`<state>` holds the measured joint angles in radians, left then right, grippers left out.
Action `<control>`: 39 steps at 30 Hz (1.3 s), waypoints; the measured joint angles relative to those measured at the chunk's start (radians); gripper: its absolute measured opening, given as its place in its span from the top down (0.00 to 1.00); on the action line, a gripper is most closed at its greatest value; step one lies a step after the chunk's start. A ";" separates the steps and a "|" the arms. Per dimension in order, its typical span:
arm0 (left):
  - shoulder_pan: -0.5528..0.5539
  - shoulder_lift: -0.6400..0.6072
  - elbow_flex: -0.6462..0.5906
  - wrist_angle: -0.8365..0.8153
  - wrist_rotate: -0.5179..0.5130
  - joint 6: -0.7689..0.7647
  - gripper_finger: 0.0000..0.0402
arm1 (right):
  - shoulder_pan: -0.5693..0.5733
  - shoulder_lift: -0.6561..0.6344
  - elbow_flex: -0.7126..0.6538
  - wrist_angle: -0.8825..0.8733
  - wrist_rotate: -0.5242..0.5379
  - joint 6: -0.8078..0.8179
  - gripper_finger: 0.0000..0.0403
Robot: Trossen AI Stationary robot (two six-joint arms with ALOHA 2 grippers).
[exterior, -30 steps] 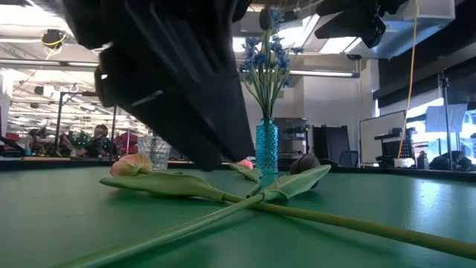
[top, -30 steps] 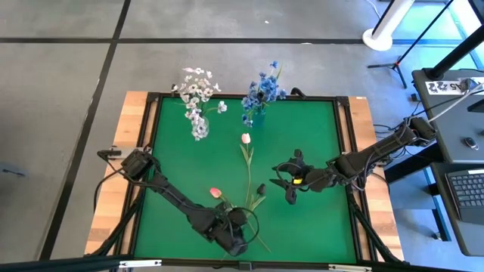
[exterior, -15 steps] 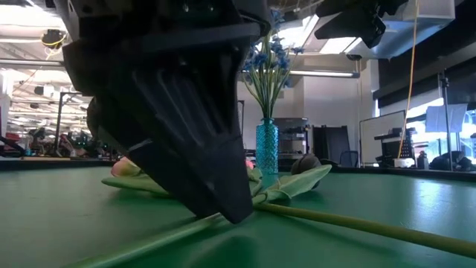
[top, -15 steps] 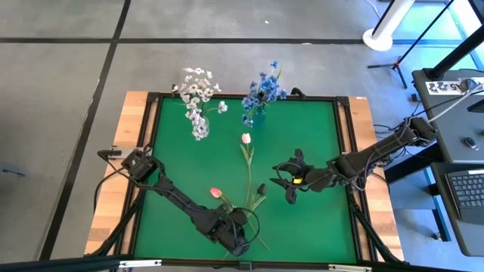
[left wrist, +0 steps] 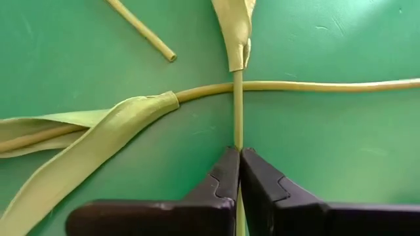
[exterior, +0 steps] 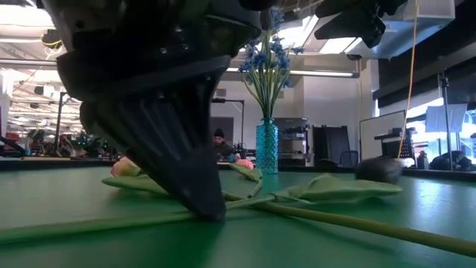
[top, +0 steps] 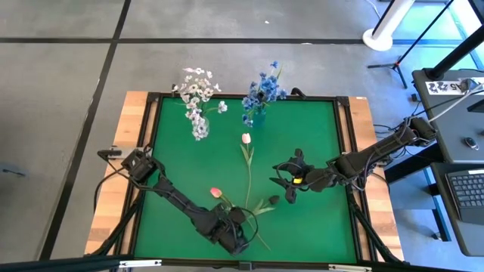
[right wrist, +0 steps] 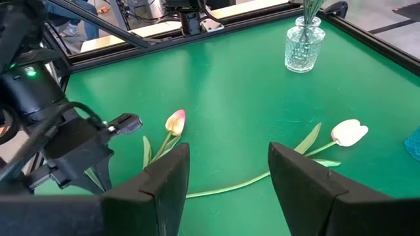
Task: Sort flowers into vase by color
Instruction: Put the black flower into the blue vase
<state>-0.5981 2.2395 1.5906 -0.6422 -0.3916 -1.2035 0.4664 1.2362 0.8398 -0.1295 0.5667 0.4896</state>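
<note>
Three artificial tulips lie on the green felt table (top: 302, 136): a white-headed tulip (top: 246, 139) mid-table and a pink-headed and a dark-headed tulip nearer the front, their green stems crossing. Left end effector (left wrist: 238, 172), at the front edge, is closed on the dark-headed tulip's stem. Right end effector (right wrist: 226, 172) hovers open right of centre. White blossom spray in clear glass vase (right wrist: 303, 42) and blue blossom spray in blue glass vase (exterior: 266, 147) stand at the back.
</note>
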 joint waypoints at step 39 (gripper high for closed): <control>-0.163 -0.624 -0.419 0.616 -0.420 0.606 1.00 | 0.287 -0.179 0.255 -0.095 0.342 -0.415 0.49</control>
<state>-0.7610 1.6156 1.1713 -0.0262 -0.8117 -0.5975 0.7532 1.0568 1.0948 -0.2249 0.9086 0.0749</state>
